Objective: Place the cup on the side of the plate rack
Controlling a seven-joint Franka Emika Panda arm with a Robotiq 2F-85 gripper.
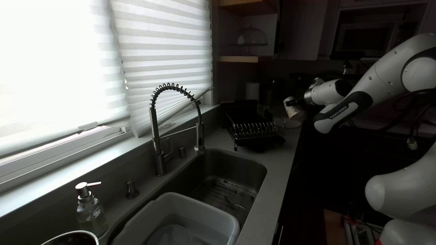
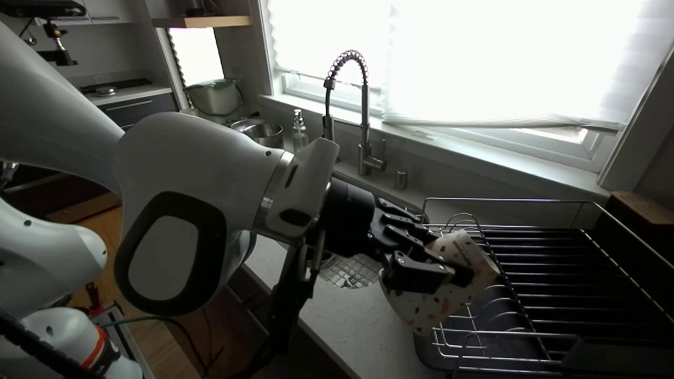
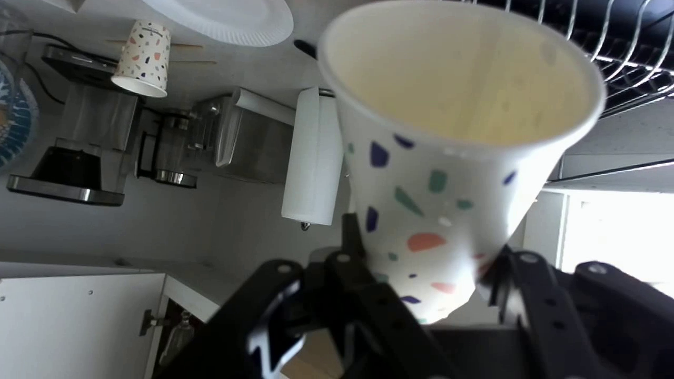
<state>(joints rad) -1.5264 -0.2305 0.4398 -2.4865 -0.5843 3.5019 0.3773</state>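
The cup [image 1: 293,111] is pale with coloured speckles and also shows in an exterior view [image 2: 476,258] and the wrist view [image 3: 437,184]. My gripper [image 3: 429,245] is shut on its sides near the narrow base; it also shows in both exterior views [image 1: 290,102] [image 2: 447,268]. The cup is tilted, mouth facing mostly sideways, held above the counter beside the black wire plate rack [image 1: 257,131]. The rack lies partly behind the cup in an exterior view [image 2: 547,284], and its wire edge shows in the wrist view [image 3: 626,52]. I cannot tell whether cup and rack touch.
A second speckled cup [image 3: 145,58] and a white plate [image 3: 231,21] are on the counter, with a paper towel roll [image 3: 315,158]. The sink [image 1: 238,160] holds a grey tub [image 1: 204,211]. A coiled faucet [image 1: 158,136] stands behind the sink.
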